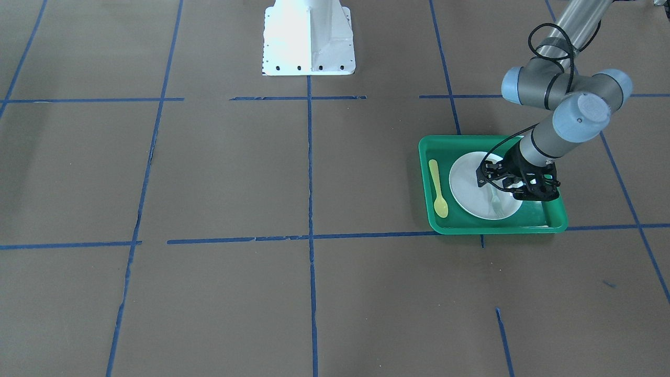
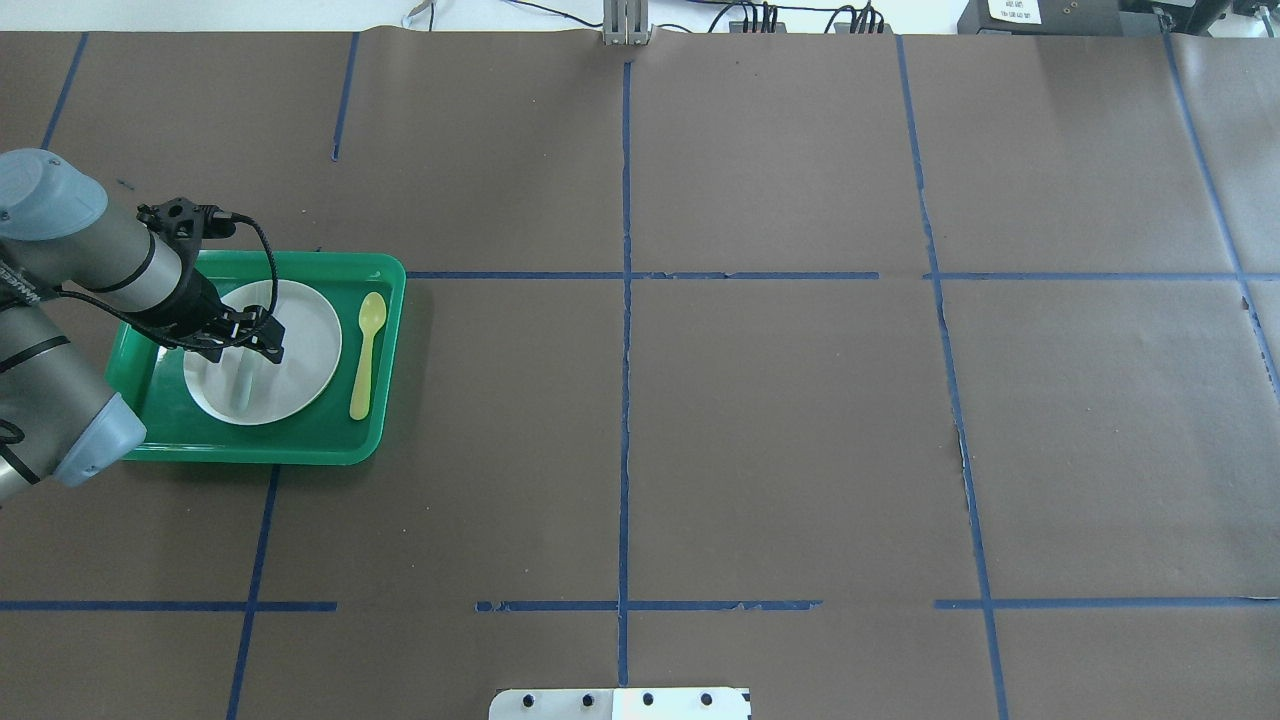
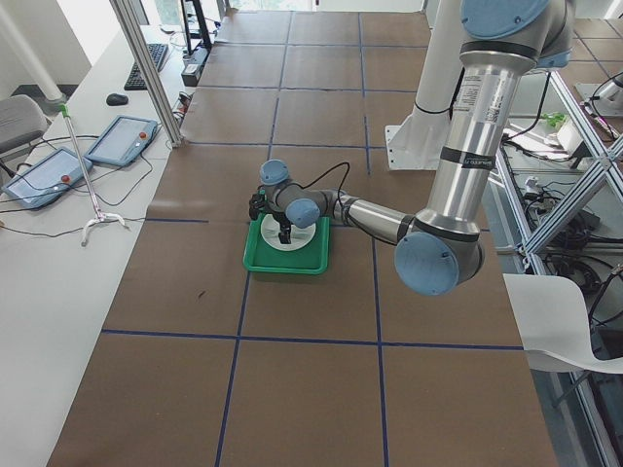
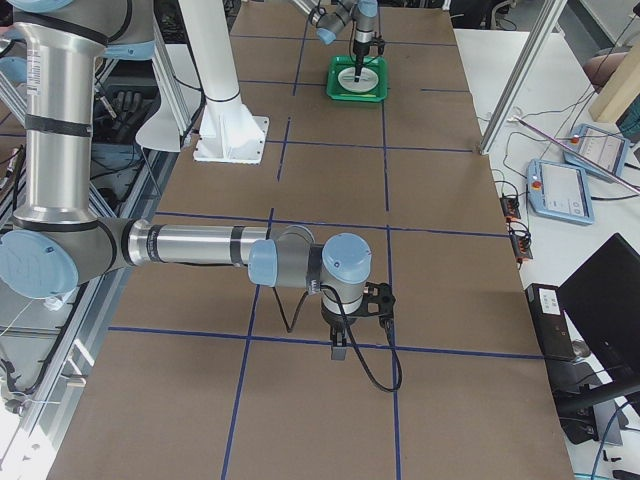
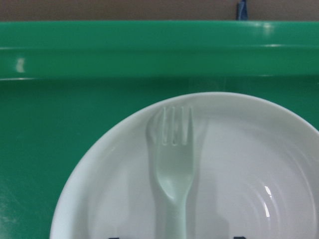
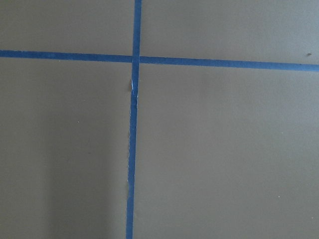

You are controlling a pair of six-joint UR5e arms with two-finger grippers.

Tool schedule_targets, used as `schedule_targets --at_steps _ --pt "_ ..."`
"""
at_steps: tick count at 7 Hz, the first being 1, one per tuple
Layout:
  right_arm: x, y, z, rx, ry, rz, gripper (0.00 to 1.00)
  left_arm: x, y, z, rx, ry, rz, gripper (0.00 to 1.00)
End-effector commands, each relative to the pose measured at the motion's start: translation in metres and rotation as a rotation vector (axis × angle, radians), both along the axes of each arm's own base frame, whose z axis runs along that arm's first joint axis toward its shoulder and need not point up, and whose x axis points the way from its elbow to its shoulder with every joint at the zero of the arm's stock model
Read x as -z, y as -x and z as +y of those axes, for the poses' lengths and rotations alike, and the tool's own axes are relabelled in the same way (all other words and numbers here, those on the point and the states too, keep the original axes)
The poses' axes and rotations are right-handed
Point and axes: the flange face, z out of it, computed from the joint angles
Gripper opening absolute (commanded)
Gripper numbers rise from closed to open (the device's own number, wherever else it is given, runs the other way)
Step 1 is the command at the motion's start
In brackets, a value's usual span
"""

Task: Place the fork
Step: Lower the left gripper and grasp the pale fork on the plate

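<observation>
The pale whitish fork [image 5: 173, 169] lies flat on the white plate [image 5: 259, 164], tines toward the tray's rim. The plate [image 2: 305, 340] sits in the green tray [image 2: 250, 452] at the table's left. My left gripper [image 2: 245, 352] hangs low over the plate, open, its fingers well apart on either side of the fork's handle [image 2: 243, 385]. The front-facing view shows the same: the gripper [image 1: 502, 189] over the fork [image 1: 495, 203]. My right gripper [image 4: 338, 350] shows only in the exterior right view, low over bare table; it is open.
A yellow plastic spoon [image 2: 366, 355] lies in the tray beside the plate, also in the front-facing view [image 1: 437, 187]. The robot's white base [image 1: 309, 39] stands at the table's middle edge. Blue tape lines cross the brown table.
</observation>
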Motion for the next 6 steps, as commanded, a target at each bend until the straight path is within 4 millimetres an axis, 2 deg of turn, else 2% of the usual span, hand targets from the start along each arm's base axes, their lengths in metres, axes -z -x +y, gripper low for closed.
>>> schedule_targets --at_steps 1,2,3,4,5,6 --pt "0.000 0.000 0.000 0.000 0.000 0.000 1.00 0.001 0.000 0.001 0.001 -0.001 0.001 0.00" --pt "0.000 0.000 0.000 0.000 0.000 0.000 1.00 0.001 0.002 0.001 0.004 -0.001 0.001 0.00" --pt "0.000 0.000 0.000 0.000 0.000 0.000 1.00 0.015 0.009 0.003 0.005 -0.018 0.025 0.00" --pt "0.000 0.000 0.000 0.000 0.000 0.000 1.00 0.034 0.024 0.002 0.025 -0.039 0.043 0.00" --pt "0.000 0.000 0.000 0.000 0.000 0.000 1.00 0.022 0.055 0.001 0.058 -0.036 0.035 0.00" --pt "0.000 0.000 0.000 -0.001 0.001 0.000 1.00 -0.001 0.075 0.017 0.068 -0.015 0.015 0.00"
